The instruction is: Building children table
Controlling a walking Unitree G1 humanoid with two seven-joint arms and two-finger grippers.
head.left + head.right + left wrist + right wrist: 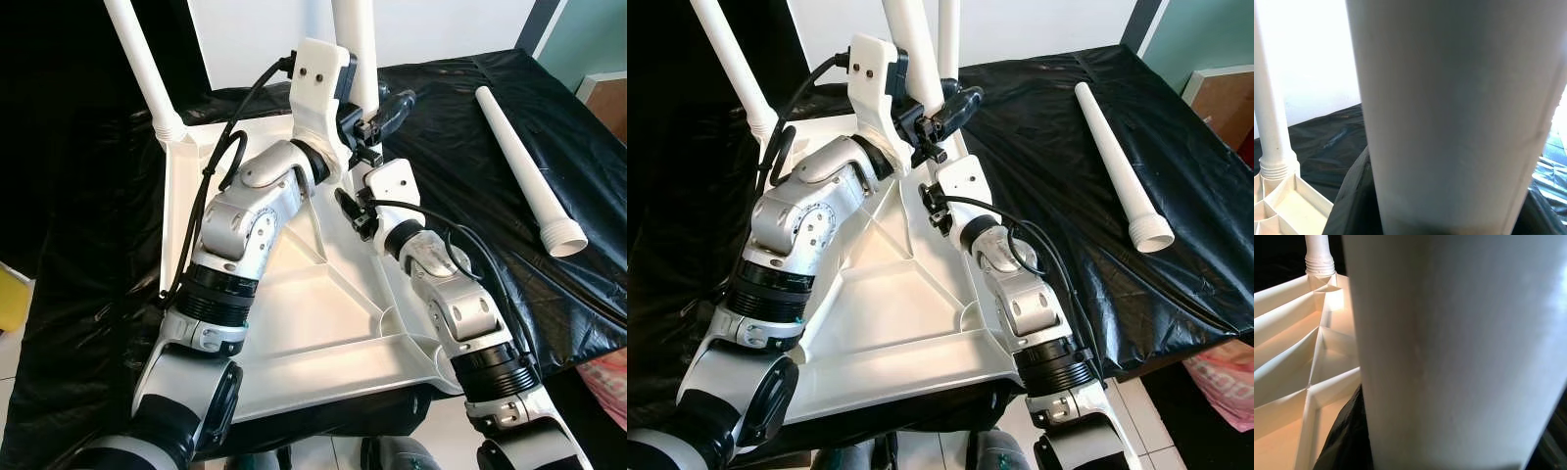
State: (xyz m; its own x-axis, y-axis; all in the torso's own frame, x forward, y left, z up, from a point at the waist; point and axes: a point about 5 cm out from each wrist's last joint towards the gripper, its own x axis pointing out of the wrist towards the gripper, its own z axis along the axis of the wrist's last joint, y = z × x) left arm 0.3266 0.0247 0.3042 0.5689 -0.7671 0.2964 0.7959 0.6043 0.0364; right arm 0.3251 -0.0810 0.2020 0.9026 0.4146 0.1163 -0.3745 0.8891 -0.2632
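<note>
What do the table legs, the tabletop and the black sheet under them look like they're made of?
Loose leg: probably moulded white plastic, smooth, matte, with a threaded end. Tabletop: likely the same plastic, given its ribbed underside. Black sheet: thin plastic film, glossy and wrinkled.

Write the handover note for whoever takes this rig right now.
Left end effector and right end effector: both at the upright leg on the tabletop's far right side; grip not discernible.
Tabletop: upside down on black sheeting.
Done: far-left leg stands in its corner socket; another leg stands behind.
Left: seat the leg between the end effectors, then fit the loose leg lying to the right.
</note>
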